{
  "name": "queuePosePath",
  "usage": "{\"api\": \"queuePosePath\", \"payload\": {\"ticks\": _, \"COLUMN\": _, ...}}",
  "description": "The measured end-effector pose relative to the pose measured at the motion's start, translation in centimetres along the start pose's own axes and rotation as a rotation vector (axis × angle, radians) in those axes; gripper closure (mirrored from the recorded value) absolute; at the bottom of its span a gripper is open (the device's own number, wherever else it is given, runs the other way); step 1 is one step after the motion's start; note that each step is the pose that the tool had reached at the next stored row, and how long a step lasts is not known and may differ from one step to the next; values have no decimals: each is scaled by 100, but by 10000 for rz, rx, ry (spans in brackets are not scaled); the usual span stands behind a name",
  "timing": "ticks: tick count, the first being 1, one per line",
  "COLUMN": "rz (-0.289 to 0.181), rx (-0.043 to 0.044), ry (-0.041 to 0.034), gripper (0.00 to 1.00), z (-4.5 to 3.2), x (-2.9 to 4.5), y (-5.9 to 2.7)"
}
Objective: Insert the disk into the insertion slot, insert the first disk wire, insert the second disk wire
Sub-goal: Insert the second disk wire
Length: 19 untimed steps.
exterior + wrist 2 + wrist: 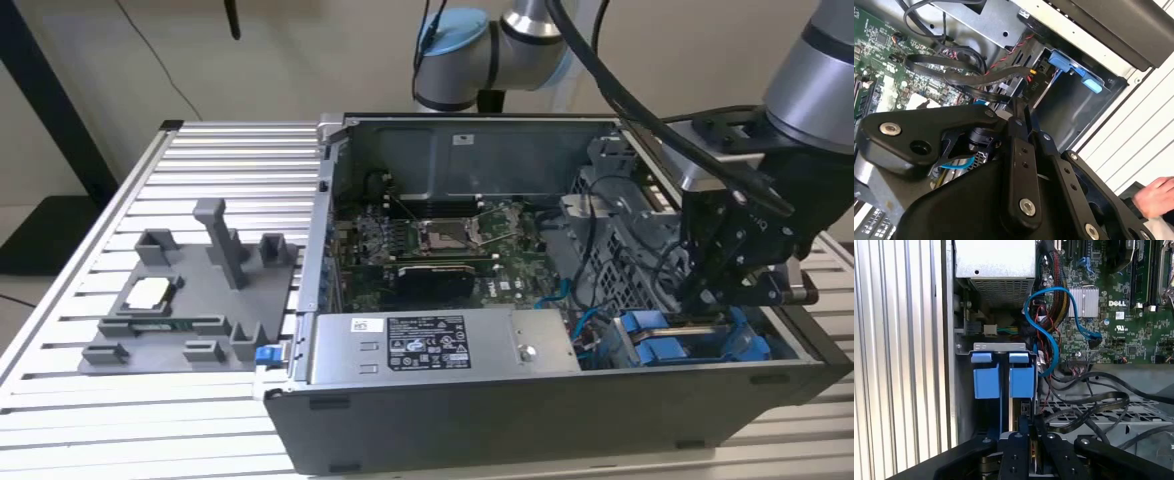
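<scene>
An open grey computer case [534, 425] lies on a table of ribbed metal slats [80, 400]. Inside it a green motherboard [447, 240] sits toward the back, and a grey labelled power-supply box [434, 345] runs along the near wall. A blue cable [1046, 315] loops over the board beside a ribbed silver heatsink [1083, 302], with black cables [1094, 407] draped across a perforated metal panel. At the exterior view's left stands a grey plastic fixture [187, 300] with upright posts, holding what may be a small pale chip [147, 292]
</scene>
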State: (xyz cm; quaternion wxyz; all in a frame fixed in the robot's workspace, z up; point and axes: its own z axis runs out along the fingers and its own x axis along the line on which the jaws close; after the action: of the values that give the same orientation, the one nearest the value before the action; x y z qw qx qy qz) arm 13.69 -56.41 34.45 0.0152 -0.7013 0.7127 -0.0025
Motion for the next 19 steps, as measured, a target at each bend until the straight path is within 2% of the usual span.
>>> {"api": "queuePosePath", "payload": {"ticks": 8, "rz": 0, "rx": 0, "ry": -36, "gripper": 84, "z": 45, "x": 1, "y": -1}}
{"api": "queuePosePath", "payload": {"ticks": 15, "rz": 1, "rx": -1, "ry": -27, "gripper": 83, "z": 75, "x": 1, "y": -2}}
{"api": "queuePosePath", "payload": {"ticks": 17, "rz": 1, "rx": -8, "ry": -34, "gripper": 83, "z": 68, "x": 1, "y": -3}}
{"api": "queuePosePath", "payload": {"ticks": 18, "rz": 1, "rx": -23, "ry": -40, "gripper": 76, "z": 44, "x": 1, "y": -4}}
{"api": "queuePosePath", "payload": {"ticks": 19, "rz": 1, "rx": -36, "ry": -40, "gripper": 76, "z": 10, "x": 1, "y": -4}}
